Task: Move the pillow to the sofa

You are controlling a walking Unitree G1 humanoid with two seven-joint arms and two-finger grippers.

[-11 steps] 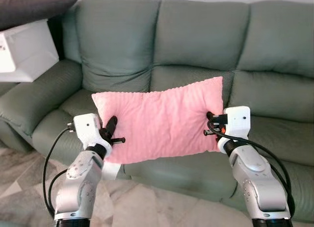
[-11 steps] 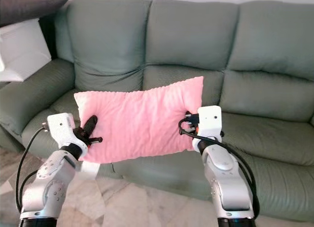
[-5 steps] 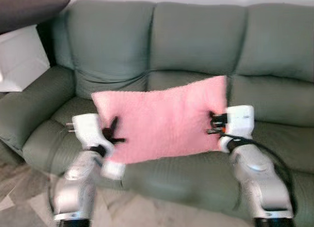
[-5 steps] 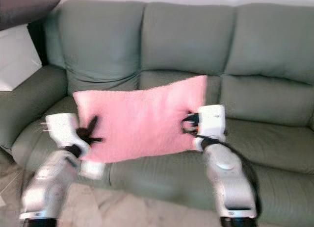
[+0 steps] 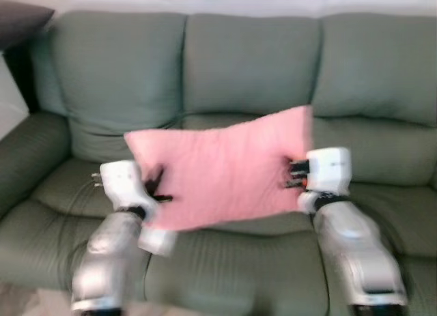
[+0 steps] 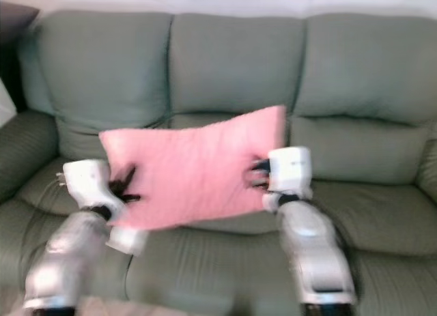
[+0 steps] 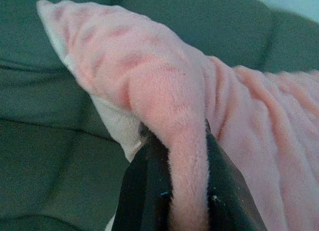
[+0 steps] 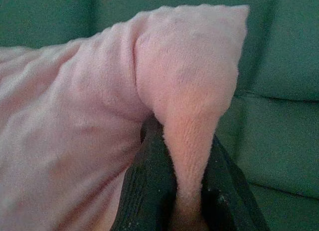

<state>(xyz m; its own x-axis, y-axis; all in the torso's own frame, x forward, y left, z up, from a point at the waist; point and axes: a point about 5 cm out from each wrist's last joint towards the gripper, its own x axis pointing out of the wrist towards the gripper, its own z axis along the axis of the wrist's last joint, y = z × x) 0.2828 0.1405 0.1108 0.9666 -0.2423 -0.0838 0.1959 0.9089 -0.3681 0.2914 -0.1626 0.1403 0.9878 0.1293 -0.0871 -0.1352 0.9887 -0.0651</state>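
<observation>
Pillow (image 5: 222,169) edges pinched between left fingers (image 7: 147,191), right fingers (image 8: 149,191)

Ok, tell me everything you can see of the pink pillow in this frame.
The pink pillow is rectangular, soft and plush, with a fuzzy ribbed surface. It hangs in the air, spread wide and tilted, its right end higher, in front of the green sofa and above the seat cushions. The left gripper pinches one side edge and the right gripper the other, fabric bunched between the black fingers. Nothing else touches it.
</observation>
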